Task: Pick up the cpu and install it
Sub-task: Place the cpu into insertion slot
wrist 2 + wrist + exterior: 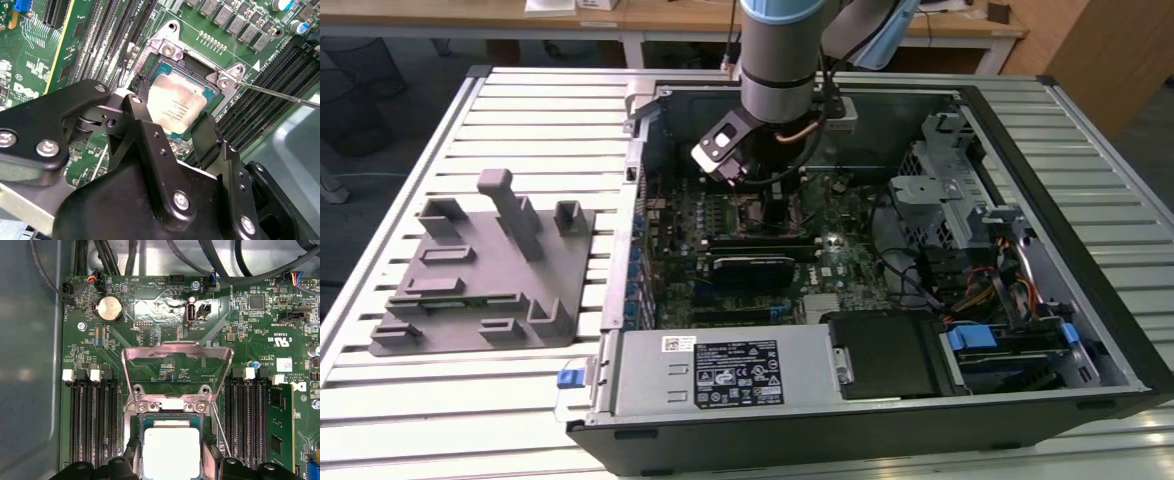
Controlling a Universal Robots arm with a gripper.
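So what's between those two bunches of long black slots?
The cpu, at its socket with the metal frame flipped open, seen in the first wrist view.

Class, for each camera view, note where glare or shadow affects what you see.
First wrist view: glare bleaches the cpu nearly white, and the raised metal frame glints. Second wrist view: the cpu carries a softer sheen. Exterior view: the computer case is dim inside beside the bright table.

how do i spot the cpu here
Inside the open black computer case, find the square metal-framed socket on the green motherboard. The cpu is the small flat silvery square lying within that frame, unlike the long black memory slots flanking it.
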